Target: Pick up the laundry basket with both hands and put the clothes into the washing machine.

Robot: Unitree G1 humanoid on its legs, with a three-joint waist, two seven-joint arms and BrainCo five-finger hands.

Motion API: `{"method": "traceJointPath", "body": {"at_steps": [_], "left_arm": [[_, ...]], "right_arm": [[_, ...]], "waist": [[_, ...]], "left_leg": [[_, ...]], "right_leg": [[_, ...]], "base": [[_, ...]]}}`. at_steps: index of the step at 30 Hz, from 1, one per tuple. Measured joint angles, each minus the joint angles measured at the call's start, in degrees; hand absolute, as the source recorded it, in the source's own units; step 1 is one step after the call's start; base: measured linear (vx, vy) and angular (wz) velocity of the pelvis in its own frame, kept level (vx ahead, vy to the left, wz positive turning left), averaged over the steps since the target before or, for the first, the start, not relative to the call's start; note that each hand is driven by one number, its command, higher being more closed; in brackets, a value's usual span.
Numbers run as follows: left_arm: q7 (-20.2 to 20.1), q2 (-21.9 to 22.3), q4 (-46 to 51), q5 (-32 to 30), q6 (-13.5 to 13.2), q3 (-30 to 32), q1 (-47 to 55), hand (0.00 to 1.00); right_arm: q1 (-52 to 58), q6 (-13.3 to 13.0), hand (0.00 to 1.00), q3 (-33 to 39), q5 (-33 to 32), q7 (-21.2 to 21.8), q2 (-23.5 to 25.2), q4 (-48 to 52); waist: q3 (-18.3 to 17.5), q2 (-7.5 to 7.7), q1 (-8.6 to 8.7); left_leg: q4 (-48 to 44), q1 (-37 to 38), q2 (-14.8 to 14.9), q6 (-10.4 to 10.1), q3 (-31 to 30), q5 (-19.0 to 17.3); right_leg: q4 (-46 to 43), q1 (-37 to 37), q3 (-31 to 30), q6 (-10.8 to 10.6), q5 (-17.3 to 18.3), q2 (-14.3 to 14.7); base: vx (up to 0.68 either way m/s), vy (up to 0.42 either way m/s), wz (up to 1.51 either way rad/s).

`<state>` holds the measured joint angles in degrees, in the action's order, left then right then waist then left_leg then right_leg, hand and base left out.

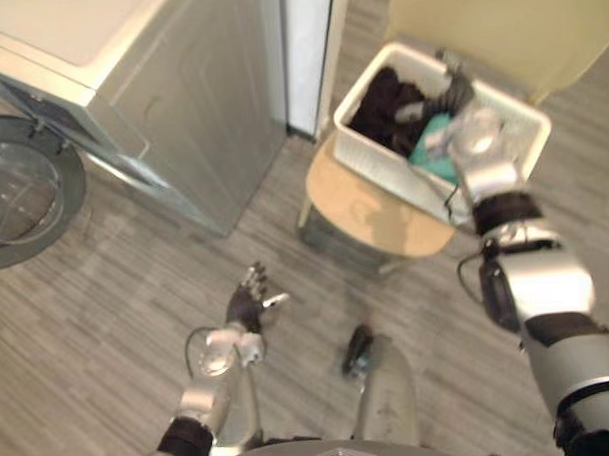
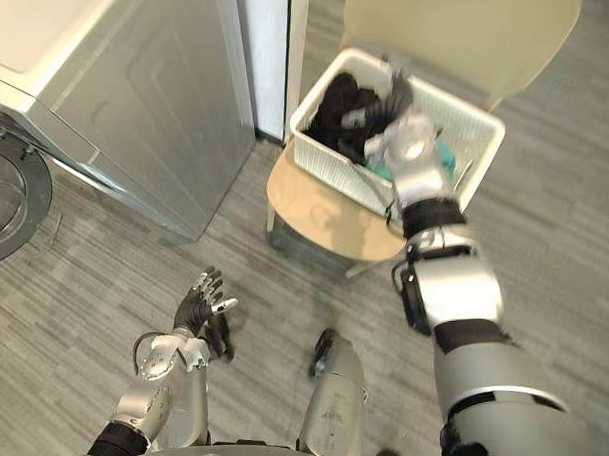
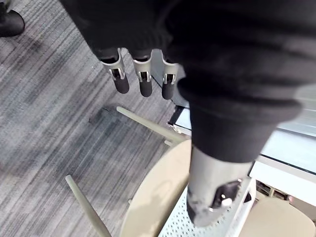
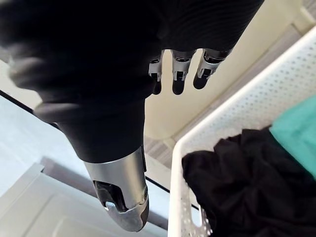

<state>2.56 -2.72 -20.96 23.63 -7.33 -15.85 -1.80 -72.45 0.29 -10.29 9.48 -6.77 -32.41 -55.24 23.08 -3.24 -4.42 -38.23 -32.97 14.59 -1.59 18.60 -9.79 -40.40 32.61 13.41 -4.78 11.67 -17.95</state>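
My right hand [image 2: 406,134] hangs over the laundry basket [image 1: 381,173] with its fingers straight and apart, thumb held off to the side, gripping nothing. From the head views I cannot tell whether it touches the clothes below it.

The white basket sits on the seat of a pale chair [image 1: 374,214], pushed up toward the chair's back. Inside it, a heap of dark clothes [image 1: 383,110] fills the side nearer the washing machine [image 1: 180,102], and a teal cloth [image 1: 432,155] lies next to them, under my wrist.

My left hand [image 1: 252,296] is low over the wooden floor [image 1: 108,325], well apart from the chair and basket, with its fingers spread loosely and nothing in it.

The machine stands to my left with its round door [image 1: 23,193] swung open.
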Motion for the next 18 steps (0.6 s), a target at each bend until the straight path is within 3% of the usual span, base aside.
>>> {"method": "traceJointPath", "body": {"at_steps": [7, 10, 14, 18], "left_arm": [[0.92, 1.95, 0.12, 2.52, -0.87, 2.77, -1.36, 0.00], [0.72, 3.32, 0.14, 4.45, -0.92, 2.81, -1.38, 0.00], [0.23, 5.90, 0.69, 6.89, -1.27, 2.72, -1.44, 0.00], [-0.46, 6.04, 3.03, 7.82, -1.82, 2.22, -1.69, 0.00]], "right_arm": [[-10.21, 0.54, 0.00, -12.81, 3.30, 0.13, -7.81, -4.56], [-13.12, 0.67, 0.00, -17.76, 6.49, 0.26, -10.25, -5.69], [-17.06, 0.53, 0.00, -25.88, 6.75, 0.27, -10.50, -7.12], [-18.77, -0.02, 0.00, -29.56, 6.65, 0.22, -11.23, -9.54]], "waist": [[1.50, -0.69, -0.06], [2.20, -0.98, -0.31], [2.59, -1.03, -0.85], [2.83, -1.04, -0.81]], "left_leg": [[5.89, -5.11, -0.63, 1.79, 3.55, 3.24], [8.09, -6.07, -1.15, 1.91, 3.37, 5.03], [11.40, -6.66, -1.12, 1.16, 3.42, 6.98], [13.10, -8.33, -0.91, 0.78, 2.55, 8.42]], "right_leg": [[9.66, 4.96, 0.58, -1.03, -7.98, 0.82], [11.19, 5.55, 1.99, -0.88, -8.87, 0.77], [12.67, 6.61, 3.42, -0.28, -9.27, 1.39], [13.75, 7.56, 4.94, 0.16, -9.60, 2.00]], "base": [[0.00, 0.087, -0.18], [0.14, -0.004, 0.14], [0.12, -0.034, 0.02], [0.06, -0.037, 0.05]]}}
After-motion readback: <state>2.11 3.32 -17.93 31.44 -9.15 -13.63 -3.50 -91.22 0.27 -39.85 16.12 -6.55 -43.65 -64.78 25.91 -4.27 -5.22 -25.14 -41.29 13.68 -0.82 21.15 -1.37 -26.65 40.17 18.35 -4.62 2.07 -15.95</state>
